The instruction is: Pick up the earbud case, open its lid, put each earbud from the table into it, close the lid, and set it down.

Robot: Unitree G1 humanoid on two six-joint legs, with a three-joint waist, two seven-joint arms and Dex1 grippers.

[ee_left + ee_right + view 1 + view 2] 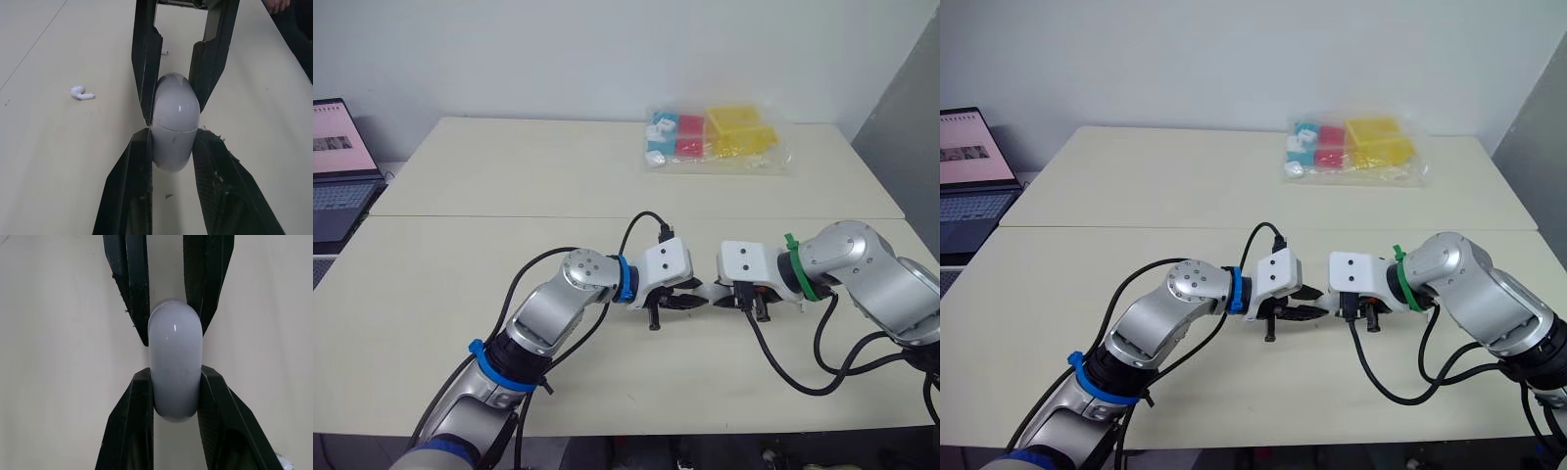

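Hands meet at the near middle of the tabletop, both clamped on the white earbud case. The left hand pinches one end and the right hand the other, lid closed. Two loose earbuds lie nearby.

My left tool has black fingers on a white housing with dark screws, a blue band behind it; my right tool matches, with a green band. Silver arms trail black cables.
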